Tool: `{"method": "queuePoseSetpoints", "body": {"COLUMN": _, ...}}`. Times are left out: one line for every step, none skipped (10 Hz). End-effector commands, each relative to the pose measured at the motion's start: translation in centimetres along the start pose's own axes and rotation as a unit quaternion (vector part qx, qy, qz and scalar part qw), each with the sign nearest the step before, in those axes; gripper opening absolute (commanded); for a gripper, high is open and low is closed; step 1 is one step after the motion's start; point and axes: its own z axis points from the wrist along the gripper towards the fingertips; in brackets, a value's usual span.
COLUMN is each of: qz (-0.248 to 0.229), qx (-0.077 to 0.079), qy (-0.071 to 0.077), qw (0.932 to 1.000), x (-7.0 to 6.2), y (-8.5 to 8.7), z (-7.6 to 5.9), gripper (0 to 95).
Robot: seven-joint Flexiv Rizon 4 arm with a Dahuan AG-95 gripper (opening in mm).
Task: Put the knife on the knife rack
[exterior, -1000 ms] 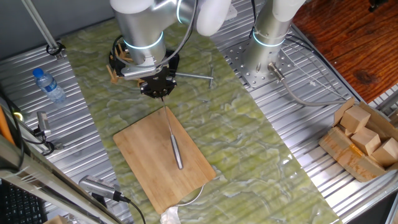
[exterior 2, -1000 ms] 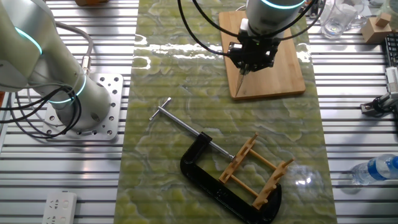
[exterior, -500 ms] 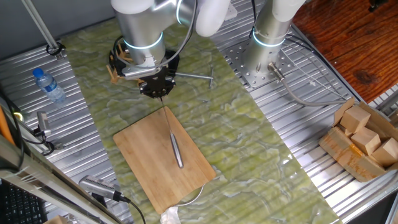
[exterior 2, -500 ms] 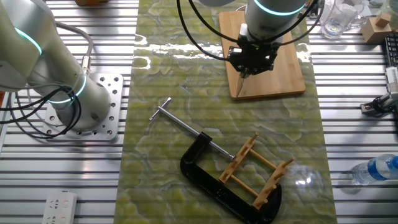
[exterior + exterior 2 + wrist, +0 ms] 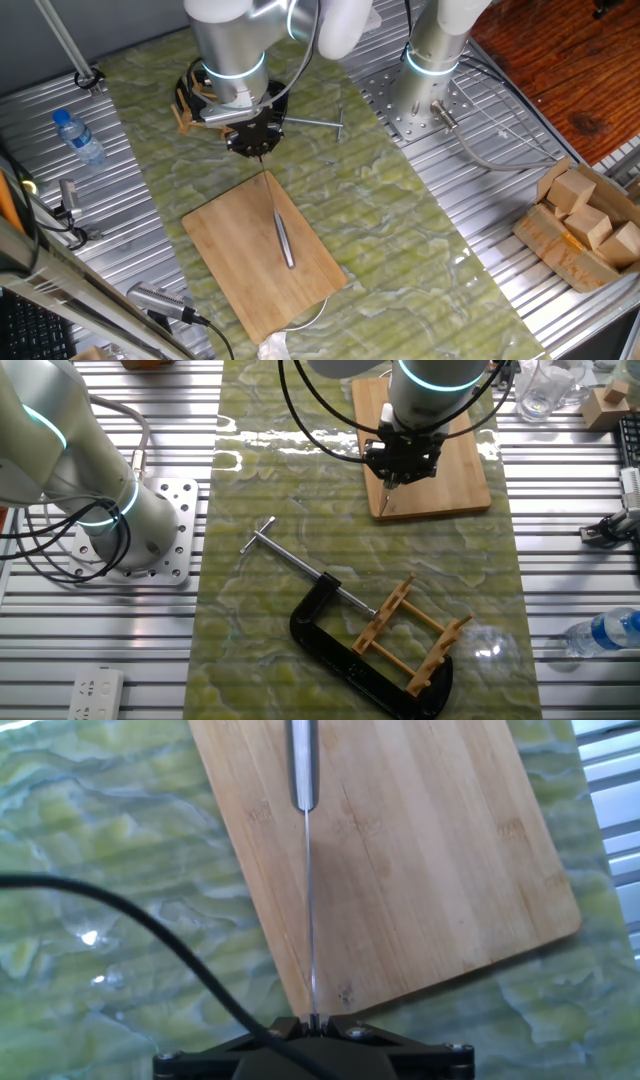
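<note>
The knife [image 5: 309, 900] shows edge-on as a thin steel line, its silver handle [image 5: 303, 765] pointing away from my hand. My gripper [image 5: 313, 1018] is shut on the blade's near end. The knife [image 5: 280, 225] stretches over the bamboo cutting board [image 5: 235, 265], and my gripper [image 5: 258, 143] holds it above the board's far corner. In the other fixed view my gripper [image 5: 400, 460] stands over the board's near edge, with a bit of the blade [image 5: 386, 498] below it. The knife rack [image 5: 412, 635], light wooden pegs on a frame, lies on the green mat well away from the gripper.
A black C-clamp [image 5: 335, 645] with a long steel screw [image 5: 290, 558] grips the rack. A second arm's base [image 5: 140, 525] stands to the left. A water bottle [image 5: 78, 137] lies on the slatted table, and a box of wooden blocks [image 5: 585, 225] sits at the right.
My gripper with the knife has shifted very slightly, towards the board's corner in the other fixed view. Nothing else has moved.
</note>
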Motion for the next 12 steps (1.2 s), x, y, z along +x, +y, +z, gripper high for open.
{"method": "queuePoseSetpoints", "body": {"qz": -0.001, "qx": 0.001, "qy": -0.002, "qw": 1.0000, "x": -0.06, "y": -0.16, "z": 0.98, "gripper": 0.0}}
{"method": "queuePoseSetpoints", "body": {"qz": -0.001, "qx": 0.001, "qy": -0.003, "qw": 1.0000, "x": -0.01, "y": -0.24, "z": 1.12, "gripper": 0.0}}
{"method": "queuePoseSetpoints", "body": {"qz": -0.001, "qx": 0.002, "qy": -0.003, "qw": 1.0000, "x": 0.02, "y": -0.25, "z": 1.22, "gripper": 0.0}}
{"method": "queuePoseSetpoints", "body": {"qz": -0.001, "qx": 0.001, "qy": -0.004, "qw": 1.0000, "x": 0.05, "y": -0.29, "z": 1.31, "gripper": 0.0}}
{"method": "queuePoseSetpoints", "body": {"qz": 0.001, "qx": 0.001, "qy": -0.005, "qw": 1.0000, "x": 0.02, "y": -0.31, "z": 1.44, "gripper": 0.0}}
{"method": "queuePoseSetpoints", "body": {"qz": 0.002, "qx": 0.001, "qy": -0.005, "qw": 1.0000, "x": -0.04, "y": -0.35, "z": 1.53, "gripper": 0.0}}
{"method": "queuePoseSetpoints", "body": {"qz": 0.002, "qx": 0.000, "qy": -0.006, "qw": 1.0000, "x": -0.04, "y": -0.35, "z": 1.54, "gripper": 0.0}}
{"method": "queuePoseSetpoints", "body": {"qz": 0.001, "qx": 0.000, "qy": -0.006, "qw": 1.0000, "x": -0.04, "y": -0.34, "z": 1.54, "gripper": 0.0}}
{"method": "queuePoseSetpoints", "body": {"qz": 0.002, "qx": 0.000, "qy": -0.007, "qw": 1.0000, "x": -0.04, "y": -0.34, "z": 1.55, "gripper": 0.0}}
{"method": "queuePoseSetpoints", "body": {"qz": 0.002, "qx": 0.000, "qy": -0.006, "qw": 1.0000, "x": -0.06, "y": -0.34, "z": 1.57, "gripper": 0.0}}
{"method": "queuePoseSetpoints", "body": {"qz": 0.002, "qx": -0.001, "qy": -0.006, "qw": 1.0000, "x": -0.10, "y": -0.35, "z": 1.59, "gripper": 0.0}}
{"method": "queuePoseSetpoints", "body": {"qz": 0.002, "qx": -0.001, "qy": -0.005, "qw": 1.0000, "x": -0.12, "y": -0.36, "z": 1.61, "gripper": 0.0}}
